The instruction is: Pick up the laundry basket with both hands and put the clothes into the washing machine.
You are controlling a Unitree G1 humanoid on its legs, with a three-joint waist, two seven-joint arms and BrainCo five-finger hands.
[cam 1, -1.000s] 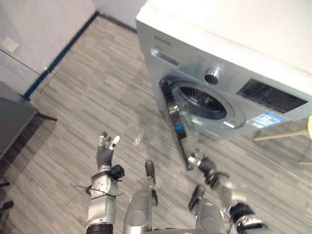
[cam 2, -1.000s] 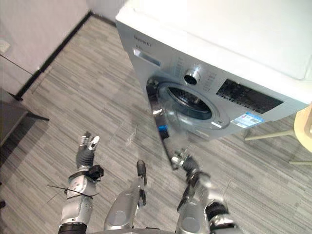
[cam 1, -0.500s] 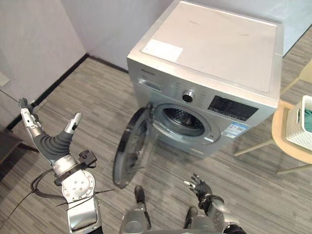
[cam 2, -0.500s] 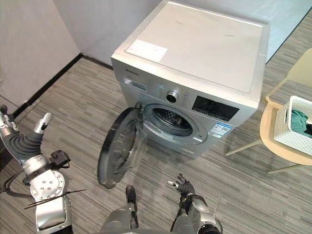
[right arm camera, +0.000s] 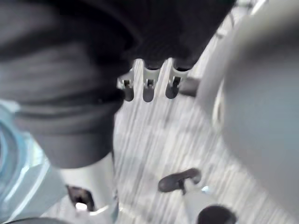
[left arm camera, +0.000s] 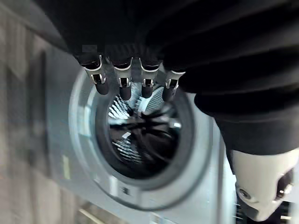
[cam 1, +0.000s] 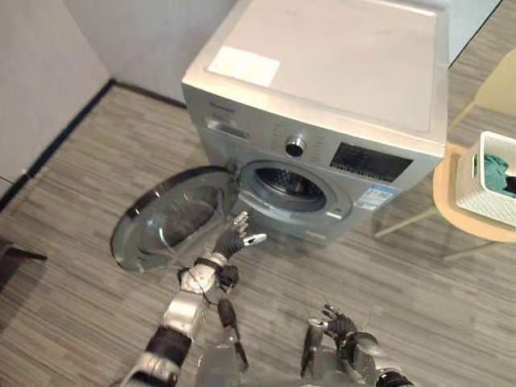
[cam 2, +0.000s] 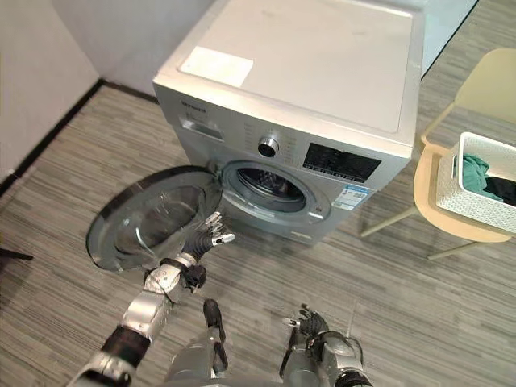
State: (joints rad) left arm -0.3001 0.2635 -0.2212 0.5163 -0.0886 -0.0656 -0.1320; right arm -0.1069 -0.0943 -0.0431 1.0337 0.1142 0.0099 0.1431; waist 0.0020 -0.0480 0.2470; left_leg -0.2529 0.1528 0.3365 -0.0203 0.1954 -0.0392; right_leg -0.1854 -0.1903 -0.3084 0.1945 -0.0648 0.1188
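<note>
The white laundry basket (cam 1: 500,179) stands on a beige chair (cam 2: 451,219) at the far right, with green and dark clothes (cam 2: 476,171) inside. The silver washing machine (cam 2: 290,89) stands ahead, its round door (cam 1: 173,216) swung wide to the left and its drum opening (cam 1: 289,184) dark. My left hand (cam 1: 235,239) is open with fingers spread, just in front of the door's hinge side and low before the drum. In the left wrist view its fingers (left arm camera: 124,84) point at the drum (left arm camera: 140,135). My right hand (cam 1: 339,323) hangs low over the floor, fingers relaxed and holding nothing.
Grey wood-look floor (cam 1: 451,306) stretches between the machine and the chair. A pale wall with a dark skirting (cam 1: 56,137) runs along the left. The open door takes up floor space left of the machine's front.
The camera has shifted. My left hand moved across from the left to the front of the drum. The door stands wider than before.
</note>
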